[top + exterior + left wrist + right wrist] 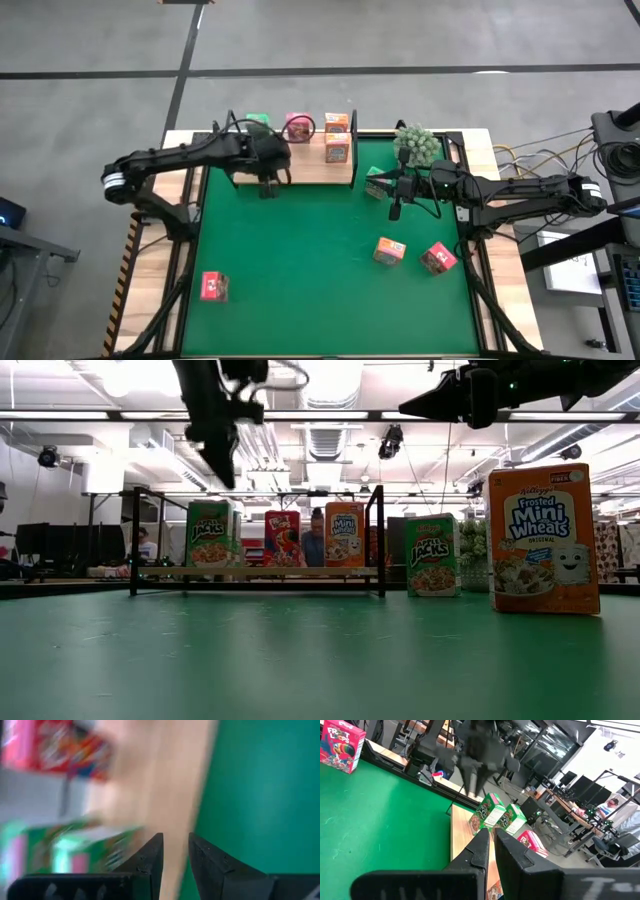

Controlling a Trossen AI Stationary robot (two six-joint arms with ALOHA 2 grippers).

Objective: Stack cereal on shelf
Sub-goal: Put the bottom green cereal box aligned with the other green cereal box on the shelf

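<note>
Light plain wooden shelf (300,170) with thin black wire brackets at both ends: stands at the far edge of the green mat on the desk (300,260). On the shelf, in the high view: green cereal box (258,121) at the back near the left arm, pink-red cereal box (298,127) beside it, orange cereal box (337,123) at the back near the shelf's right end, and a second orange cereal box (338,148) just in front of that one. A further green box shows beside the first in the right wrist view. Off the shelf: green cereal box (379,183) on the mat just past the shelf's right end, beside the small green bushy plant (417,144); orange cereal box (389,251) and pink-red cereal box (439,258) lying near each other on the mat toward the right; one pink-red cereal box (214,286) alone near the front left corner. Left end effector (268,186): raised over the front left part of the shelf, fingers a narrow gap apart, nothing between them. Right end effector (394,210): raised above the mat just beside the loose green box, fingers pressed together, empty.
</note>
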